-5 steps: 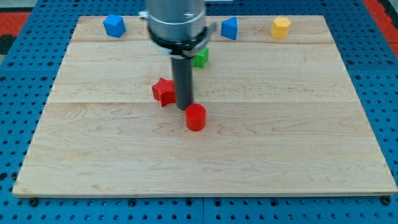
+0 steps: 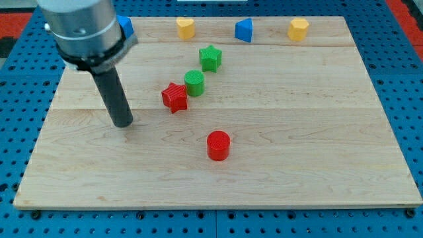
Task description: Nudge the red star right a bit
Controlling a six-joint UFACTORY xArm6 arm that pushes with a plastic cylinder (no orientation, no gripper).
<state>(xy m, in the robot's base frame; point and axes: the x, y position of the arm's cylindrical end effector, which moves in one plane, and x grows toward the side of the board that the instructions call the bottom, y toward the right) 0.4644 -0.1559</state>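
The red star [image 2: 174,97] lies on the wooden board [image 2: 297,132], left of centre. A green cylinder [image 2: 194,82] touches its upper right side. My tip [image 2: 123,123] rests on the board to the left of the red star and a little lower, with a clear gap between them. A red cylinder [image 2: 218,145] stands lower right of the star, apart from it.
A green star [image 2: 210,57] sits up and right of the green cylinder. Along the view's top edge are a blue block [image 2: 125,25] partly hidden by the arm, a yellow block [image 2: 185,28], a blue block [image 2: 244,30] and a yellow block [image 2: 298,29].
My tip has moved from just right of the red star to its left. The red cylinder now sits lower and further right. The green cylinder and a yellow block are now uncovered.
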